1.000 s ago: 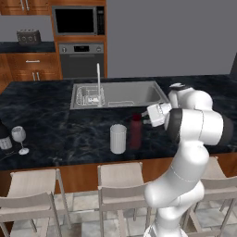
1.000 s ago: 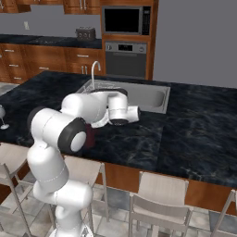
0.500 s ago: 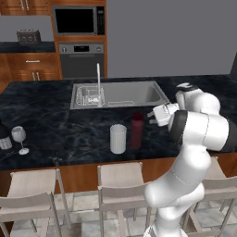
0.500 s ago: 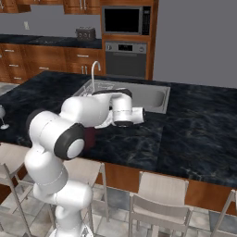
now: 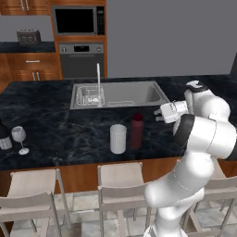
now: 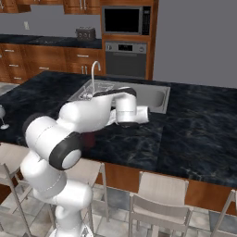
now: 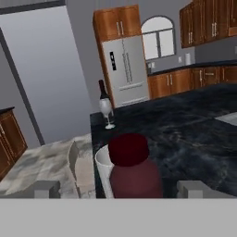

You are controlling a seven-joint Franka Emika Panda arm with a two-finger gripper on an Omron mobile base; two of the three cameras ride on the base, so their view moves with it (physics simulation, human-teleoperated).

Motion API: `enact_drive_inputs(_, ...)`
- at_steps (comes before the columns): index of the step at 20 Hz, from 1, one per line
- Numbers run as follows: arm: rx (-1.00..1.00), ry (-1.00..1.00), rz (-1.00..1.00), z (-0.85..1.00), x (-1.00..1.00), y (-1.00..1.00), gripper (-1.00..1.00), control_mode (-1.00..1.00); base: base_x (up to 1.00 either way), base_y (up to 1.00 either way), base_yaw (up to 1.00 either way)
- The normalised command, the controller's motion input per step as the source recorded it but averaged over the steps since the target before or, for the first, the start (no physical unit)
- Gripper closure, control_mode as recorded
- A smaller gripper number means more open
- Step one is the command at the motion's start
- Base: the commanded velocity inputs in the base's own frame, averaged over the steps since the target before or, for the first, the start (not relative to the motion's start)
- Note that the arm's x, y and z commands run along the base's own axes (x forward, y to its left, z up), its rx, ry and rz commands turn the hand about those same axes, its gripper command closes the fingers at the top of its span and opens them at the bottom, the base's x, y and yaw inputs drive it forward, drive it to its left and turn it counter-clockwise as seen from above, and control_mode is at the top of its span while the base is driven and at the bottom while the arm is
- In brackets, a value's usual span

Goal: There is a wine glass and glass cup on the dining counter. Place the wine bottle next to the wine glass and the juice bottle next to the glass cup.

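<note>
Where frame cuts off, wine bottle half-hidden beside wine glass

juice bottle stood on the dining counter, just right of the glass cup, near the front edge. sink sat behind them, tap at its left part. wine glass was well apart at the counter's far left end, wine bottle just left of it. gripper hung over the counter right of the juice bottle, apart from it. stools lined the front. toaster was on the back counter, microwave above the oven.
</note>
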Motion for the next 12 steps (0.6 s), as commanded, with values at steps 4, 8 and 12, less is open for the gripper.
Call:
enact_drive_inputs(4, 0.00, 0.01, -0.24, 0.26, -0.54, -0.01, -1.00, -1.00, 0.00, 0.00, 0.00)
enact_drive_inputs(8, -0.04, 0.00, -0.36, 0.09, -0.62, 0.00, -1.00, -1.00, 0.00, 0.00, 0.00)
enact_drive_inputs(12, -0.04, 0.00, -0.37, 0.13, -0.56, 0.00, -1.00, -1.00, 0.00, 0.00, 0.00)
